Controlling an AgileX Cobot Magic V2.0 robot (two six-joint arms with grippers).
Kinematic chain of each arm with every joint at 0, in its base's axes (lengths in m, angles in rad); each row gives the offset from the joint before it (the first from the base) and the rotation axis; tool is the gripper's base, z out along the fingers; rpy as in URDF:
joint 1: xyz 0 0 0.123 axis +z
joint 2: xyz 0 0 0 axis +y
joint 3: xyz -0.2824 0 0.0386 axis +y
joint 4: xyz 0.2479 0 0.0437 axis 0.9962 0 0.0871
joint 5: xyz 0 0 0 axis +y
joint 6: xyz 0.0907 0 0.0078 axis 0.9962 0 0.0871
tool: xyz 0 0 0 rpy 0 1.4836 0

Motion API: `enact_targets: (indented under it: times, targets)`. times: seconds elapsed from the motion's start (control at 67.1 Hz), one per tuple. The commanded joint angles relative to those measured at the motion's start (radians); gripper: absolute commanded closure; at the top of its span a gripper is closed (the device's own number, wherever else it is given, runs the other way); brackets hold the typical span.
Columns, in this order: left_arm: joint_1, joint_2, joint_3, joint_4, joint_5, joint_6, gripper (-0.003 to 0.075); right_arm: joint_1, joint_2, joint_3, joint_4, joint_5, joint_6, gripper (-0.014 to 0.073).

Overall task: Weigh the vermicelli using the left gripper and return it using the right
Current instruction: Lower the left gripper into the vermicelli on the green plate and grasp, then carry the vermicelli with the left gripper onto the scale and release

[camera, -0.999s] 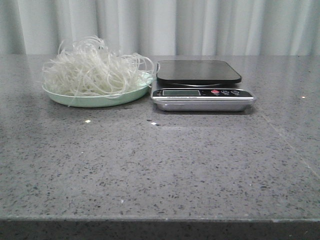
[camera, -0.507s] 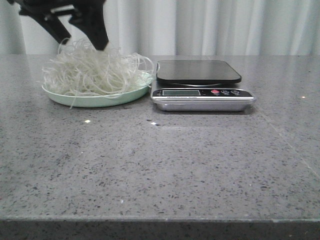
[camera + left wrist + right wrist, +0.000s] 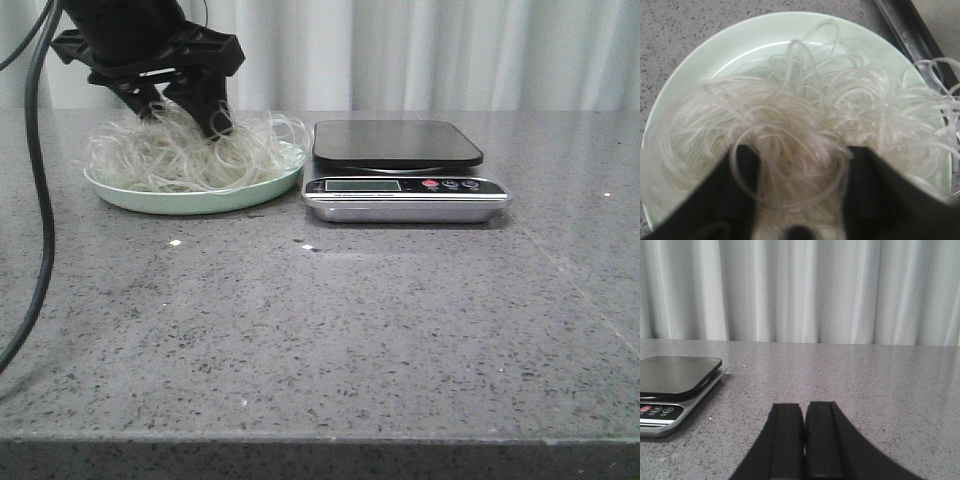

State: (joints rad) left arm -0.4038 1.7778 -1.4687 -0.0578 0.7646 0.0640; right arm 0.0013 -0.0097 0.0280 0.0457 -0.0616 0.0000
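Observation:
The vermicelli (image 3: 185, 150) is a fluffy tangle of translucent white strands piled on a pale green plate (image 3: 190, 198) at the back left. It also shows in the left wrist view (image 3: 805, 115) on the plate (image 3: 740, 45). My left gripper (image 3: 185, 118) is open, its black fingers pushed down into the top of the tangle with strands between them (image 3: 800, 155). The scale (image 3: 400, 172), black top and silver base, stands right of the plate. My right gripper (image 3: 804, 412) is shut and empty, low over the table to the right of the scale (image 3: 675, 382); it is out of the front view.
A black cable (image 3: 40, 200) hangs from the left arm down the left side of the front view. Grey speckled table (image 3: 330, 330) runs to the front edge. White curtain (image 3: 450, 50) hangs behind.
My left gripper came down from above into the top of the vermicelli. The pile, plate and scale have not moved.

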Motion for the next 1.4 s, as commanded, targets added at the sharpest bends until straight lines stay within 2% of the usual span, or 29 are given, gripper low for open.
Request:
enact_targets:
  times: [0.0, 0.06, 0.149, 0.417, 0.805, 1.059, 1.178, 1.193, 1.267, 1.282, 1.327, 1.342, 1.387]
  targets:
    - [-0.006, -0.025, -0.058, -0.004, 0.015, -0.002, 0.0601, -0.004, -0.018, -0.008, -0.013, -0.075, 0.000, 0.0434]
    - [-0.006, -0.025, -0.092, -0.004, 0.024, -0.002, 0.0569, -0.004, -0.018, -0.008, -0.013, -0.075, 0.000, 0.0434]
    - [-0.006, -0.025, -0.168, -0.022, 0.048, -0.002, 0.0595, -0.004, -0.018, -0.008, -0.013, -0.075, 0.000, 0.0434]
    - [-0.041, -0.025, -0.383, -0.111, 0.028, -0.002, 0.0594, -0.004, -0.018, -0.008, -0.013, -0.075, 0.000, 0.0434]
    - [-0.196, 0.052, -0.492, -0.121, -0.112, -0.001, 0.0594, -0.004, -0.018, -0.008, -0.013, -0.075, 0.000, 0.0434]
    - [-0.240, 0.175, -0.544, -0.114, -0.108, -0.001, 0.0582, -0.004, -0.018, -0.008, -0.013, -0.075, 0.000, 0.0434]
    - [-0.242, 0.200, -0.544, -0.105, -0.081, -0.001, 0.0512, -0.004, -0.018, -0.008, -0.013, -0.075, 0.000, 0.0434]
    - [-0.242, 0.202, -0.544, -0.102, -0.076, -0.001, 0.0468, -0.004, -0.018, -0.008, -0.013, -0.075, 0.000, 0.0434]
    - [-0.242, 0.202, -0.544, -0.100, -0.076, -0.001, 0.0393, -0.004, -0.018, -0.008, -0.013, -0.075, 0.000, 0.0434]
    - [-0.242, 0.202, -0.544, -0.100, -0.076, -0.001, 0.0330, -0.004, -0.018, -0.008, -0.013, -0.075, 0.000, 0.0434]
    - [-0.242, 0.200, -0.544, -0.100, -0.076, -0.001, 0.0290, -0.004, -0.018, -0.008, -0.013, -0.075, 0.000, 0.0434]
    - [-0.242, 0.195, -0.544, -0.100, -0.074, -0.001, 0.0227, -0.004, -0.018, -0.008, -0.013, -0.075, 0.000, 0.0434]
    - [-0.242, 0.191, -0.544, -0.099, -0.074, -0.001, 0.0183, -0.004, -0.018, -0.008, -0.013, -0.075, 0.000, 0.0434]
